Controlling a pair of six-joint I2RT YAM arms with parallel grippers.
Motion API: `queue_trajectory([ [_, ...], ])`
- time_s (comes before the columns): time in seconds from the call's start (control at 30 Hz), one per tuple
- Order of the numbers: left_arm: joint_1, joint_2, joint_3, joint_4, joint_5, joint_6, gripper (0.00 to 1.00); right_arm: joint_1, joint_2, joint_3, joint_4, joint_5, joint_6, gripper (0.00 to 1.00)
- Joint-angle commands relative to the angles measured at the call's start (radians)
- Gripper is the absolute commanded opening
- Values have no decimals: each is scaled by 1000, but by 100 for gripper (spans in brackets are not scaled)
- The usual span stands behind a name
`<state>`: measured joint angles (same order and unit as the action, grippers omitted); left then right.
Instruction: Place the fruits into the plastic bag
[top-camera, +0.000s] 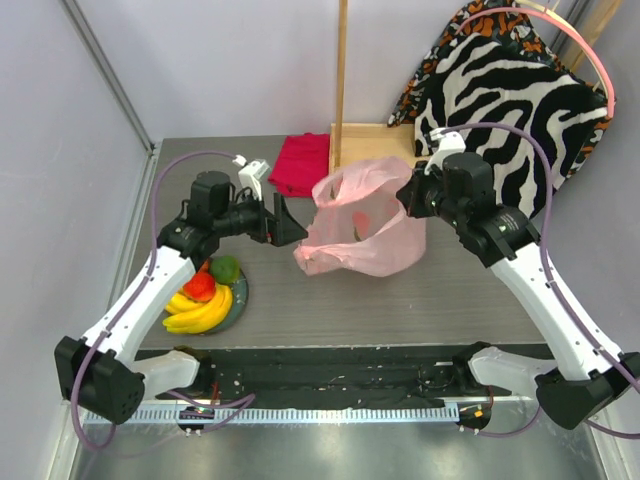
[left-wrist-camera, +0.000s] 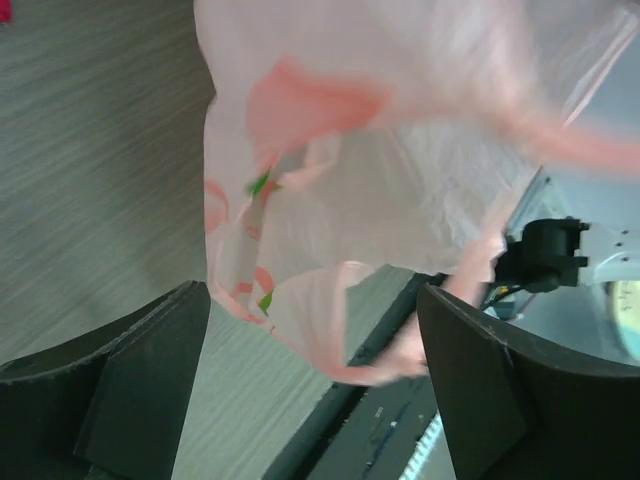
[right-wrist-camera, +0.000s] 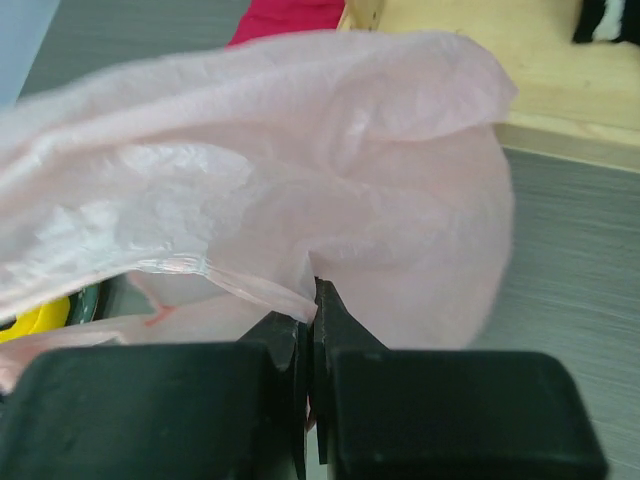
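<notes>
The translucent pink plastic bag (top-camera: 362, 228) hangs mid-table, its upper right edge pinched in my shut right gripper (top-camera: 408, 196). In the right wrist view the jaws (right-wrist-camera: 313, 312) are closed on a fold of the bag (right-wrist-camera: 330, 170). My left gripper (top-camera: 297, 226) is open at the bag's left side. In its wrist view the fingers (left-wrist-camera: 130, 390) stand wide apart, and the bag's (left-wrist-camera: 380, 180) lower edge dangles loose between them. The fruits lie on a grey-blue plate (top-camera: 241, 298) at the left: yellow bananas (top-camera: 200, 313), a red fruit (top-camera: 199, 286) and a green one (top-camera: 226, 268).
A magenta-red cloth (top-camera: 300, 165) lies at the back, beside a wooden tray (top-camera: 378, 136) with an upright post (top-camera: 341, 70). A zebra-print cushion (top-camera: 510, 90) leans at the back right. A black strip (top-camera: 330, 372) runs along the near edge.
</notes>
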<state>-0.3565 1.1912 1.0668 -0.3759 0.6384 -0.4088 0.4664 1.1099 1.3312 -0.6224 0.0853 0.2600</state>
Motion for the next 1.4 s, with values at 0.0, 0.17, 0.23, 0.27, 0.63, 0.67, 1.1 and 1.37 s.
queue_trajectory([
  [0.0,-70,-58,36,-23,-150,100,91,-2,4,-6,6,-114,5,1],
  [0.17,-148,-44,6,-37,-317,108,95,-2,4,-53,53,-183,50,1],
  [0.23,-189,-42,-17,-29,-325,91,96,-2,4,-61,73,-197,73,1],
  [0.27,-220,-48,-30,-17,-330,85,97,-2,7,-66,79,-200,79,1],
  [0.63,-354,-225,-137,157,-389,139,100,-2,48,-75,75,-173,93,1],
  [0.67,-377,-226,-136,160,-387,146,100,-2,51,-79,76,-177,99,1],
  [1.1,-636,-55,-34,160,-808,265,100,-3,50,-86,99,-222,117,1],
  [1.37,-641,-28,-13,189,-1115,258,100,-3,19,-112,109,-263,102,1],
])
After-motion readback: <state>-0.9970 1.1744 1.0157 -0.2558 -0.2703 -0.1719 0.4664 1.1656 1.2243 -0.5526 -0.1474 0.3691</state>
